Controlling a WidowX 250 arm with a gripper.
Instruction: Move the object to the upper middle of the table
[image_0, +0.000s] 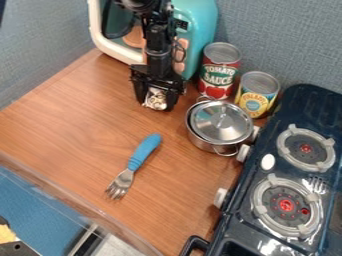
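My gripper (156, 103) is clenched on the small patterned object (156, 97), at the table's (73, 117) far middle, left of the lidded pot (220, 124); I should seat it level, release gently, then lift straight.

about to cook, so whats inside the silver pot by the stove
A metal lid sits on the pot and covers its opening, so only the outer wall and a loop handle show. Whether anything is inside cannot be seen.
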